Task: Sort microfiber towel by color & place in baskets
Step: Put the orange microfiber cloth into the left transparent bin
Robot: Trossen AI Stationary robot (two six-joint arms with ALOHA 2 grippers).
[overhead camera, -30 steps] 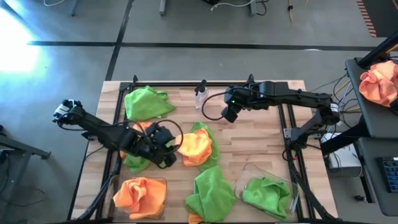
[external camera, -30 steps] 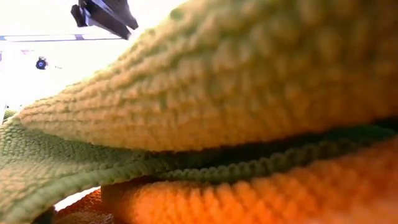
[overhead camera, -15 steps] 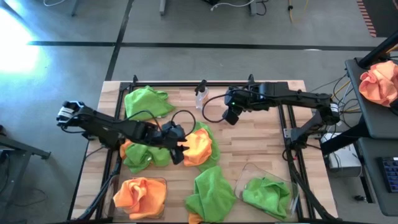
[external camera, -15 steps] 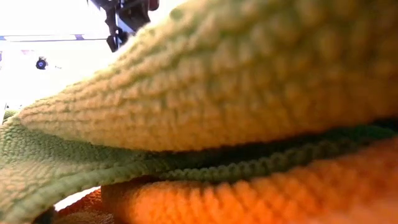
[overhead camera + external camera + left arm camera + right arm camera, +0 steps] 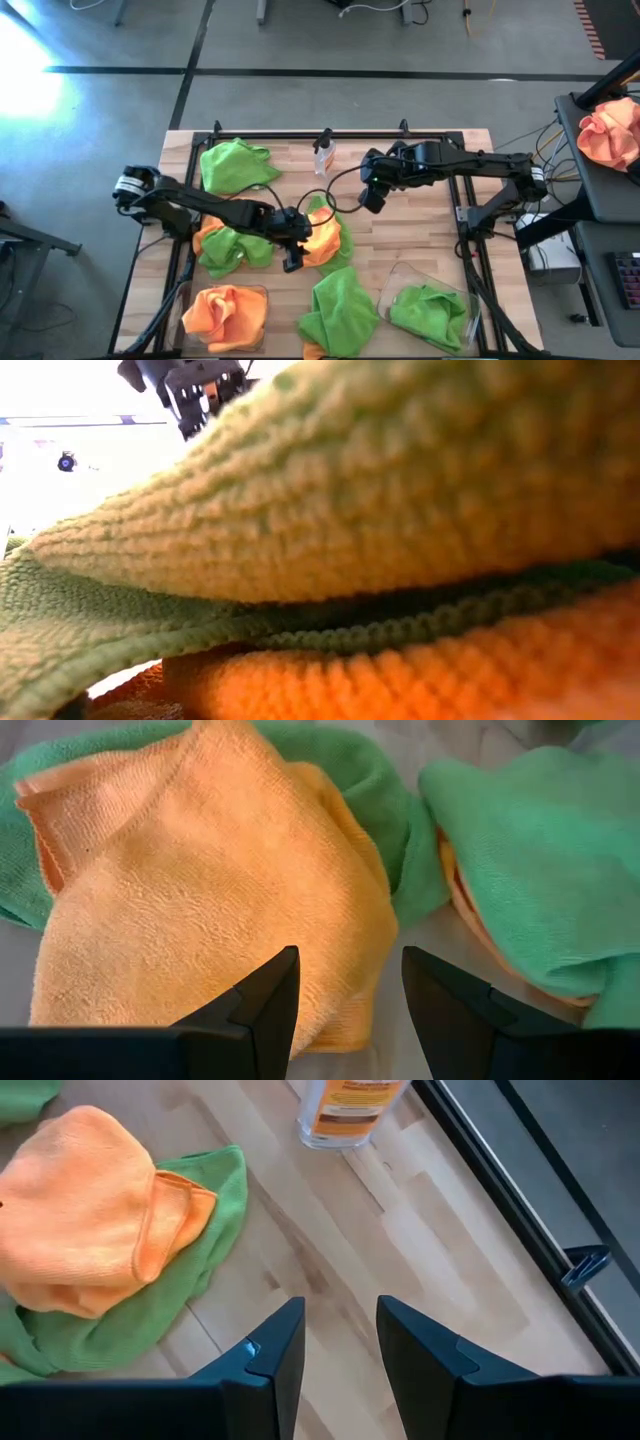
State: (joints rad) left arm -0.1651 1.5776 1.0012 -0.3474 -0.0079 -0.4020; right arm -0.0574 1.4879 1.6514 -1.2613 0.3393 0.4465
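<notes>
An orange microfiber towel lies crumpled on a green one at mid-table. My left gripper hangs open just above the orange towel's near edge, a finger on either side. I see no touch. My right gripper hangs open over bare wood, right of that pile. One basket at the near left holds an orange towel. The other basket at the near right holds a green towel.
More towels lie loose: a green one at the far left, a green and orange heap under my left arm, and a green one near the front edge. A spray bottle stands at the far middle. Towels fill the low view.
My left gripper has swung from the heap at the left toward the table's right and gone down over the orange towel in the middle, rolling its wrist on the way. Its fingers stay open. The towels lie as before.
</notes>
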